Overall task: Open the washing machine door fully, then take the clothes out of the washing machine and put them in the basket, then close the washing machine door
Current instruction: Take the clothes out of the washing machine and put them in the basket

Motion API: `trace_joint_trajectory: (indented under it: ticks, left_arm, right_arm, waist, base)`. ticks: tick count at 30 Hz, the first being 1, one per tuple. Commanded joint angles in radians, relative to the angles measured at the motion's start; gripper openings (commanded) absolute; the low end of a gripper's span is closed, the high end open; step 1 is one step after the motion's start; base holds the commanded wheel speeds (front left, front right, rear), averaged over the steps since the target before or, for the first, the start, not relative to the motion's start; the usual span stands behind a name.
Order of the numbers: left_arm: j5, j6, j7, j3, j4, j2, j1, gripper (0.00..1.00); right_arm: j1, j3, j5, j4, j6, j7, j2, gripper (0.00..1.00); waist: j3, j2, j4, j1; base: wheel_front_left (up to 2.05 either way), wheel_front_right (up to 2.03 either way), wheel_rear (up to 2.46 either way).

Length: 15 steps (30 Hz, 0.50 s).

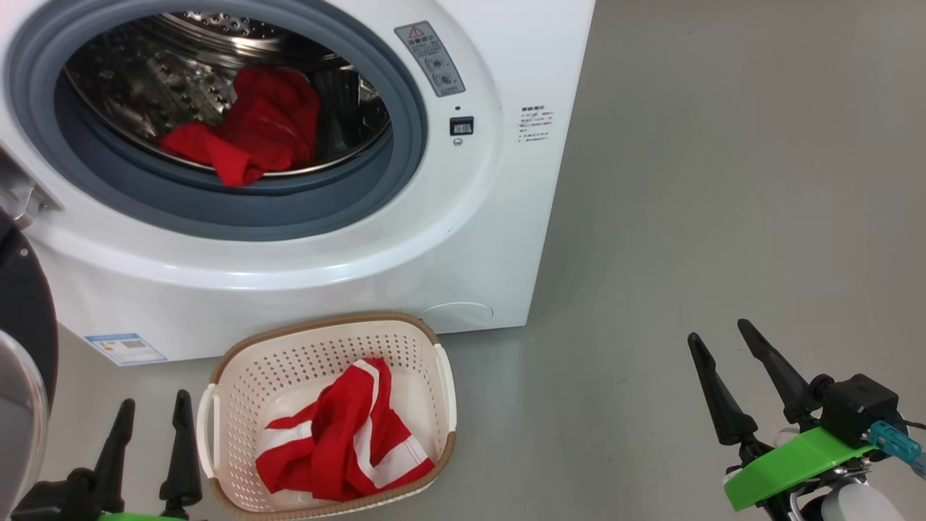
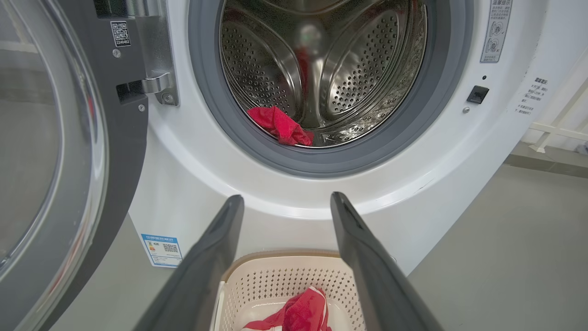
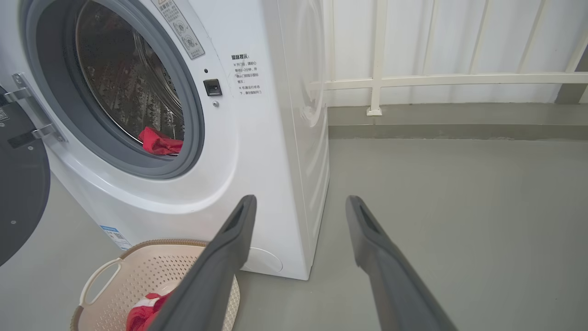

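- Door [image 1: 27, 311]: glossy black with a clear bulging window, swung wide open at the far left of the head view. It hangs on a metal hinge [image 2: 156, 85] at the washer's left side.
- Left gripper [image 1: 155, 401]: low in the head view, just left of the basket. Its two dark fingers stand apart with nothing between them. In the left wrist view the gripper [image 2: 287, 198] points at the washer's front, below the opening and above the basket.
- Label [image 1: 124, 348]: blue and white, stuck low on the washer front, behind the basket's left corner.
- Basket [image 1: 325, 322]: cream perforated plastic with a brown rim and side handles. It sits on the floor, close against the washer's base.
- Striped garment [image 1: 340, 441]: red with broad white stripes, crumpled on the bottom of the basket.
- Washer [image 1: 470, 217]: white front-loader, its opening fully exposed, with a grey gasket [image 1: 217, 210] around a dimpled steel drum [image 1: 145, 79].
- Red garment [image 1: 253, 134]: heaped at the front of the drum floor, one fold hanging over the drum lip toward the gasket.
- Right gripper [image 1: 720, 331]: over bare floor [image 1: 723, 181], well to the right of the basket and washer. Its fingers are spread and empty, and its mount is green.
- Railing [image 3: 436, 80]: white bars along the wall beyond the washer's right side.
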Motion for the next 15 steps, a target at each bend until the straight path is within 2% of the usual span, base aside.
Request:
trace_joint_trajectory:
  ticks: [1, 10, 15]
  left_arm:
    - [0.01, -0.003, -0.008, 0.032, -0.02, 0.014, -0.035, 1.0]
    - [0.002, -0.003, -0.008, 0.011, 0.014, 0.024, -0.071, 1.0]
    - [-0.026, -0.003, -0.008, -0.034, 0.072, 0.055, -0.166, 1.0]
  right_arm:
    - [0.003, 0.016, -0.002, -0.026, 0.002, -0.005, -0.012, 1.0]
    - [-0.005, 0.019, -0.006, -0.031, 0.002, -0.005, -0.005, 1.0]
    - [-0.026, 0.025, -0.01, -0.037, 0.002, -0.005, 0.007, 1.0]
  waist:
    - [0.001, -0.0001, 0.0, 0.0]
    - [0.024, -0.0001, 0.001, 0.0]
    - [0.067, -0.0001, -0.003, 0.0]
  base:
    - [0.0, 0.0, 0.0]
    - [0.0, 0.0, 0.0]
    - [0.0, 0.0, 0.0]
